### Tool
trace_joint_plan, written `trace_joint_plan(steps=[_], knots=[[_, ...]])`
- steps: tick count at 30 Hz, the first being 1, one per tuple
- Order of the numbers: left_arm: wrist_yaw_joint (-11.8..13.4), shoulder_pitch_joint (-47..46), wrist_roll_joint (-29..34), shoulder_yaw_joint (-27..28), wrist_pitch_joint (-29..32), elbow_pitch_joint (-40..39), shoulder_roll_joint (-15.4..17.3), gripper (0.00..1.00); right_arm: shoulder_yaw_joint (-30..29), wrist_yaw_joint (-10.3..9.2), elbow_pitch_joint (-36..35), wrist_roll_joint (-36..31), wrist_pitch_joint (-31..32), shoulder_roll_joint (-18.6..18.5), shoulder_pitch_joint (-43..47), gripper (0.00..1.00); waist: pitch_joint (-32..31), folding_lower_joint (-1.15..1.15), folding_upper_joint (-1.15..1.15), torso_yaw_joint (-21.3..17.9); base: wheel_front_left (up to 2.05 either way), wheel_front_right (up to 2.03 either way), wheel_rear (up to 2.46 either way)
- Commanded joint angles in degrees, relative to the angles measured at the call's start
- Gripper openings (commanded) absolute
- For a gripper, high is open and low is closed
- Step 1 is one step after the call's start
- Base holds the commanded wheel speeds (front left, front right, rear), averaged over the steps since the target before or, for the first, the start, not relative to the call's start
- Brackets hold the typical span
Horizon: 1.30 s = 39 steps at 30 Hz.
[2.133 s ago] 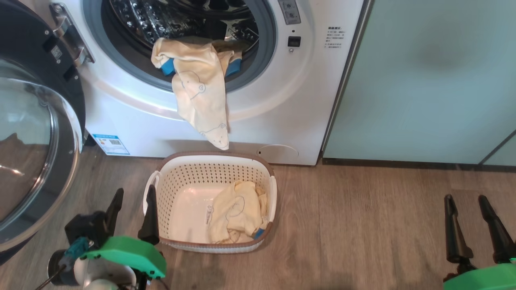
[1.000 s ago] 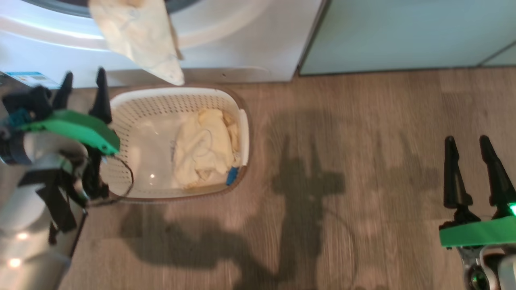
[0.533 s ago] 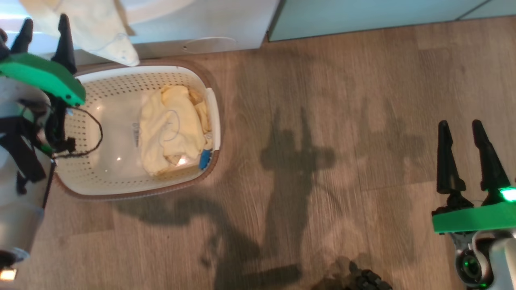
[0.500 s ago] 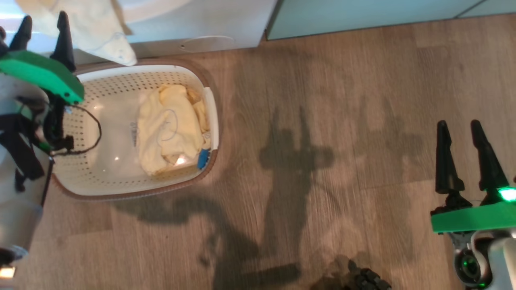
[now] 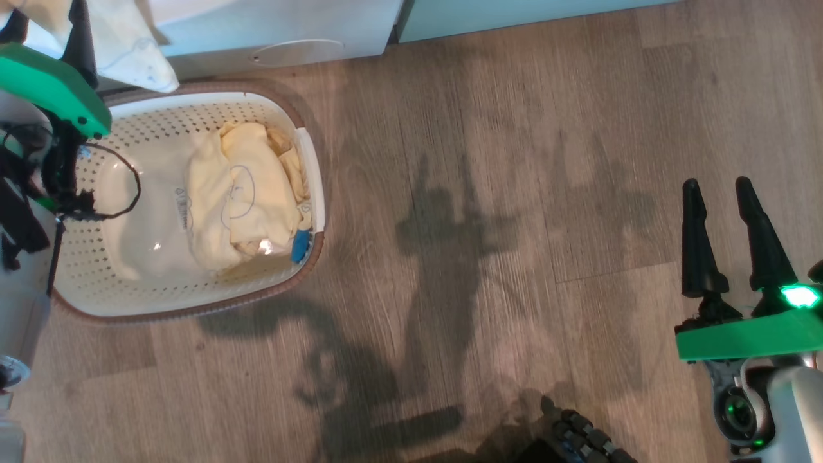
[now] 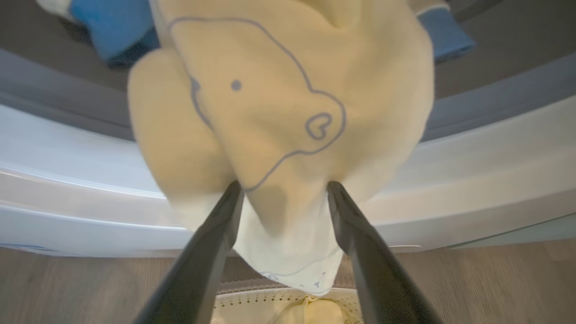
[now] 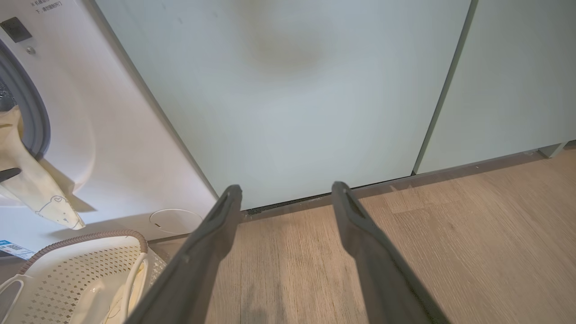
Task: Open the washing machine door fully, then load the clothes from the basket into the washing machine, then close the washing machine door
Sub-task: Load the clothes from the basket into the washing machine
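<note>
The white basket [image 5: 193, 106] stands on the floor before the washing machine [image 5: 270, 32]. Pale-yellow clothes [image 5: 238, 193] lie in the basket's right half. Another yellow garment [image 6: 279, 90] with a bear drawing hangs out of the machine's grey-rimmed opening, down over its white front. My left gripper [image 6: 284, 186] is open, and its fingertips reach the lower part of this hanging garment, with nothing clamped. In the head view it [image 5: 46, 13] is at the top left, above the basket's far-left corner. My right gripper [image 5: 717, 185] is open over bare floor, far right. The washing machine door is out of view.
Pale-green cabinet doors [image 7: 292, 90] stand right of the washing machine [image 7: 112, 135]. Wood floor [image 5: 514, 193] stretches between the basket [image 7: 81, 265] and my right gripper [image 7: 286, 188]. A dark part of my base [image 5: 578, 440] shows at the bottom edge.
The head camera has tilted down and swung right, shifting the whole picture. My left gripper has moved from beside the basket to the hanging garment. The right gripper has moved down a little, open.
</note>
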Motion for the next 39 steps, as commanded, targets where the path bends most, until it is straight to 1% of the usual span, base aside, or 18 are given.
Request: trace_joint_plan(steps=[1, 2, 3, 4, 5, 10, 15, 19, 22, 25, 26, 27, 29, 32, 33, 39], knots=[[-0.38, -1.76, -0.03, 1.34, 0.05, -0.78, 3.25, 1.0, 1.02, -0.16, -1.83, 0.54, -0.52, -0.38, -0.11, 1.0, 0.2, 0.0, 0.0, -0.15, 0.0, 0.0, 0.0], [-0.56, -2.11, -0.07, 1.25, 0.05, -0.33, 3.25, 0.82, 1.03, -0.16, -1.87, 0.57, -0.52, -0.34, -0.22, 1.0, 0.33, 0.0, 0.0, -0.24, 0.0, 0.0, 0.0], [-0.69, -2.41, -0.07, 1.18, -0.04, 0.09, 3.25, 0.43, 1.03, -0.16, -1.89, 0.59, -0.52, -0.3, -0.31, 1.0, 0.42, 0.0, 0.0, -0.31, 0.0, 0.0, 0.0], [-0.77, -2.68, -0.04, 1.07, -0.13, 0.45, 3.2, 0.15, 1.0, -0.16, -1.89, 0.61, -0.53, -0.27, -0.38, 1.0, 0.52, 0.0, 0.0, -0.36, 0.0, 0.0, 0.0], [-0.85, -2.91, -0.03, 0.98, -0.24, 0.77, 3.16, 0.0, 0.95, -0.16, -1.9, 0.64, -0.53, -0.22, -0.44, 1.0, 0.6, 0.0, 0.0, -0.4, 0.0, 0.0, 0.0], [-1.3, -4.3, 0.3, 0.09, -0.14, 2.39, 3.07, 0.0, 0.61, -0.16, -1.88, 0.62, -0.53, 0.08, -0.61, 1.0, 0.78, 0.0, 0.0, -0.07, 0.0, 0.0, 0.0], [-1.91, -5.28, 0.5, -0.94, 0.85, 2.51, 2.91, 0.0, 0.41, -0.16, -1.69, 0.76, -0.53, 0.21, -0.73, 1.0, 0.4, 0.0, 0.0, 1.09, 0.0, 0.0, 0.0], [-2.26, -6.16, 0.69, -1.97, 2.97, 1.39, 2.99, 0.0, 0.28, -0.16, -1.65, 0.68, -0.53, 0.3, -0.7, 1.0, -0.14, 0.0, 0.0, 2.24, 0.0, 0.0, 0.0], [-2.32, -6.83, 0.6, -2.43, 5.47, -0.09, 3.65, 0.0, 0.41, -0.16, -1.6, 0.65, -0.53, 0.37, -0.73, 1.0, -0.46, 0.0, 0.0, 2.83, 0.0, 0.0, 0.0], [-1.79, -7.46, 0.72, -2.71, 8.34, -2.4, 4.95, 0.0, 0.67, -0.16, -1.49, 0.68, -0.53, 0.47, -0.8, 1.0, -0.56, 0.0, 0.0, 3.02, 0.0, 0.0, 0.0], [-1.79, -7.46, 0.72, -2.71, 8.34, -2.4, 4.95, 0.0, 0.67, -0.16, -1.49, 0.68, -0.53, 0.47, -0.8, 1.0, -0.56, 0.0, 0.0, 3.02, 0.0, 0.0, 0.0], [-1.37, -7.78, 0.65, -2.69, 10.42, -4.35, 6.06, 0.0, 0.86, -0.16, -1.39, 0.97, -0.53, 0.55, -0.8, 1.0, -0.57, 0.0, 0.0, 2.97, 0.0, 0.0, 0.0], [-0.71, -8.22, 0.9, -2.64, 12.19, -6.74, 7.45, 0.0, 1.04, -0.16, -1.34, 1.31, -0.53, 0.65, -0.86, 1.0, -0.39, 0.0, 0.0, 2.67, 0.0, 0.0, 0.0], [0.35, -8.86, 1.18, -2.28, 14.45, -10.29, 9.54, 0.0, 1.57, -0.16, -1.21, 1.96, -0.53, 0.81, -1.04, 1.0, 0.05, 0.0, 0.0, 1.85, 0.0, 0.0, 0.0], [0.35, -8.86, 1.18, -2.28, 14.45, -10.29, 9.54, 0.0, 1.57, -0.16, -1.21, 1.96, -0.53, 0.81, -1.04, 1.0, 0.05, 0.0, 0.0, 1.85, 0.0, 0.0, 0.0], [2.18, -11.13, 2.01, -1.57, 18.33, -15.51, 13.38, 0.0, 2.68, -0.16, -0.84, 3.6, -0.53, 1.06, -1.83, 1.0, 1.81, 0.0, 0.0, -0.84, 0.0, 0.0, 0.0]])
